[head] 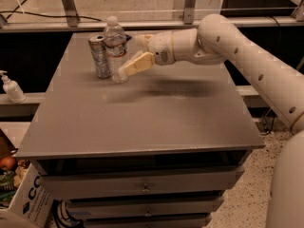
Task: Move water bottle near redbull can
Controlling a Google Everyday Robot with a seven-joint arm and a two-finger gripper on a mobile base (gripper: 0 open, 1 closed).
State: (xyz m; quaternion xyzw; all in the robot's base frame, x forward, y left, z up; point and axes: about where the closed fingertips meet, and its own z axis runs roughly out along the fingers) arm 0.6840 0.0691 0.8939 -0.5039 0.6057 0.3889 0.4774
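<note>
Hand [131, 53] spread by water bottle [115, 46], redbull can [99, 56] beside, grey table [142, 122]

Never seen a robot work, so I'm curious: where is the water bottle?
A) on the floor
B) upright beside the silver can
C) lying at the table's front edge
B: the water bottle stands upright next to the redbull can, with the end effector by its lower half.

Grey tabletop [142, 118] above drawers [142, 186]; white pump bottle [10, 86] on left ledge; lettered box [29, 199] lower left.
</note>
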